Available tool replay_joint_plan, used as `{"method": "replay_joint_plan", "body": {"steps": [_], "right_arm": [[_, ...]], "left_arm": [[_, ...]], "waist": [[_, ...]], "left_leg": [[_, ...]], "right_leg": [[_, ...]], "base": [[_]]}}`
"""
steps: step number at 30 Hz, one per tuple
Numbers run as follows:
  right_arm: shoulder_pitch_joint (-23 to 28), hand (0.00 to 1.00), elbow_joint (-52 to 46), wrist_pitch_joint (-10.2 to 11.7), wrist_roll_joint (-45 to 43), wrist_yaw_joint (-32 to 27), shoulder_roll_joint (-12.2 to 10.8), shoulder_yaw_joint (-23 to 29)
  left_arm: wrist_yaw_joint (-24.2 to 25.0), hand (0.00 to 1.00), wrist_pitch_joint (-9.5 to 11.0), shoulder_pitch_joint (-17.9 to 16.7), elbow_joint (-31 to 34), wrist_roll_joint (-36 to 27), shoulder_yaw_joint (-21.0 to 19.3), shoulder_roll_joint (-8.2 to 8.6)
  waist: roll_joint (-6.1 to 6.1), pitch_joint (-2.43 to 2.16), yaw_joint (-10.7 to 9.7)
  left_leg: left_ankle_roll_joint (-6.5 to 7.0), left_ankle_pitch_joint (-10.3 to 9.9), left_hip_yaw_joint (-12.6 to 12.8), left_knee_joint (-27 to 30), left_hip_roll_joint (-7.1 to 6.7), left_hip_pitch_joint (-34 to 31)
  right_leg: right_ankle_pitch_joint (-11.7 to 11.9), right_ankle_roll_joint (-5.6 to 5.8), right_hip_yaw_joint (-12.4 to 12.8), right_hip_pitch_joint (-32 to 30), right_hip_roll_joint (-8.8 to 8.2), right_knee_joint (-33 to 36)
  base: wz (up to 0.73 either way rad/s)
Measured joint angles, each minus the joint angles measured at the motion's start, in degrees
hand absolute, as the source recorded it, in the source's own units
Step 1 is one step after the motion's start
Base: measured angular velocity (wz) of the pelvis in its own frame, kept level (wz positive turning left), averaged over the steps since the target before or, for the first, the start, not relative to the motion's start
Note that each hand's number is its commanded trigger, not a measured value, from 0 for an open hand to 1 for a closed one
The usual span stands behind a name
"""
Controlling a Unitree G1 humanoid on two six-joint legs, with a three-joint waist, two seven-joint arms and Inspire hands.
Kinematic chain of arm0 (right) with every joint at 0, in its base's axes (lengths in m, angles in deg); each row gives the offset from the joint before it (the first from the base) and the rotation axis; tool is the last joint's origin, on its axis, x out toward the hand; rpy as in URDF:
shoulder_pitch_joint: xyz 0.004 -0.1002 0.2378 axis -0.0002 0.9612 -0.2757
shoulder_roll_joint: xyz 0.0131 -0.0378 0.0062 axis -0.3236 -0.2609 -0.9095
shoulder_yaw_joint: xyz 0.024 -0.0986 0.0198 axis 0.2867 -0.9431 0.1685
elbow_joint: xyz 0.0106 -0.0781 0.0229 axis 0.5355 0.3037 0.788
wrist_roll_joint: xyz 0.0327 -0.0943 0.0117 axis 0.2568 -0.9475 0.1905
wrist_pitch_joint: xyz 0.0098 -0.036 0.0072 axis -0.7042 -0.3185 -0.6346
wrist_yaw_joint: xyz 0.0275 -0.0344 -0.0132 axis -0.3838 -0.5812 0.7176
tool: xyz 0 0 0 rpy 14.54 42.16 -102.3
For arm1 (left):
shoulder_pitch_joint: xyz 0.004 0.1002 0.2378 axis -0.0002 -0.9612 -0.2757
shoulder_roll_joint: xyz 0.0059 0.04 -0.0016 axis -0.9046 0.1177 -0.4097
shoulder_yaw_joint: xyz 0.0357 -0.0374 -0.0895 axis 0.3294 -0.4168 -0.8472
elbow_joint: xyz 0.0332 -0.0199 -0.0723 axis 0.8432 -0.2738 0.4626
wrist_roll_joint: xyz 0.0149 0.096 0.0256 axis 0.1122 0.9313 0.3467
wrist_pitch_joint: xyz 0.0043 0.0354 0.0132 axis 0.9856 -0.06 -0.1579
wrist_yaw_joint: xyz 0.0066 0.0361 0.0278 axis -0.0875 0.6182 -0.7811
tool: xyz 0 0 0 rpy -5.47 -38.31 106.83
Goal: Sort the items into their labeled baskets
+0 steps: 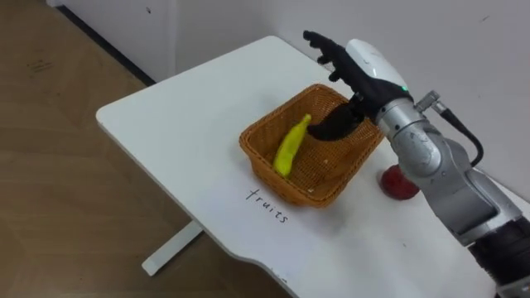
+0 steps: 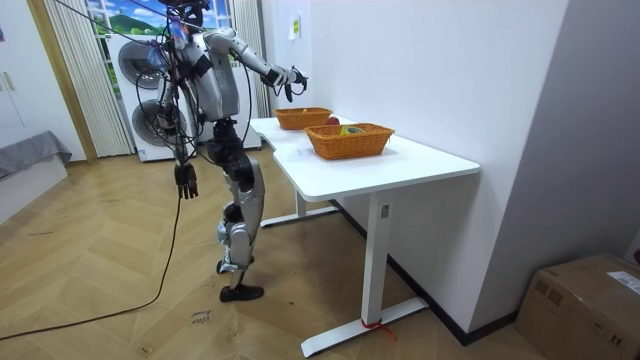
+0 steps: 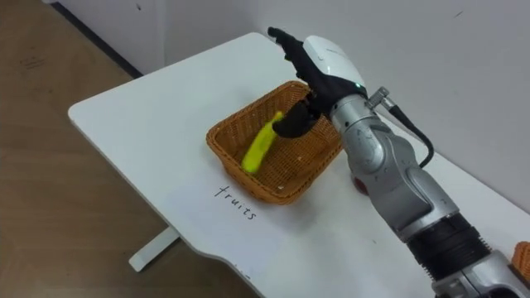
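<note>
The white tabletop (image 1: 182, 124) is lying bare to its edge left of our right hand (image 1: 352, 62), which is hovering with fingers spread, holding nothing. Just beneath it the wicker basket (image 1: 273, 170) is holding the banana (image 1: 290, 147); a red apple (image 1: 397, 184) is sitting behind the hand, just outside the basket.

Both eye views look down from the robot's head, close above the white table (image 1: 166, 116) and the wicker basket (image 1: 286, 186). The room view stands well apart, beyond the table's end, and shares this table with them.
</note>
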Motion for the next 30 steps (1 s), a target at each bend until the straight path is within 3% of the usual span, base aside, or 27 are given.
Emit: {"method": "replay_joint_plan", "body": {"steps": [9, 21, 30], "right_arm": [[0.1, 0.00, 0.6, 0.0, -0.3, 0.0, 0.0, 0.0], [0.1, 0.00, 2.0, -0.5, -0.2, 0.0, 0.0, 0.0], [0.1, 0.00, 1.8, -0.4, 1.7, 0.0, 0.0, 0.3]], "left_arm": [[0.0, 0.00, -0.1, 1.1, 0.6, 0.0, 0.0, -0.01], [0.0, 0.00, -0.4, 1.1, 0.5, 0.0, 0.0, 0.09], [-1.3, 0.00, -0.4, 1.1, 0.5, 0.0, 0.4, 0.94]], "waist": [[0.59, -0.32, -0.8], [0.75, -0.38, -1.7], [1.43, -0.74, -4.8]], "left_leg": [[0.06, 0.1, 0.0, 0.1, -0.05, 0.0], [0.10, 0.1, 0.2, 0.0, -0.07, 0.6], [0.17, 0.2, 0.1, 0.0, -0.18, 1.0]], "right_leg": [[0.0, 0.00, 0.2, 0.1, -0.02, 0.0], [0.0, 0.02, 0.4, 0.0, -0.09, 0.0], [0.0, 0.01, 0.2, 0.8, -0.21, 0.0]], "base": [[0.00], [0.00], [0.00]]}}
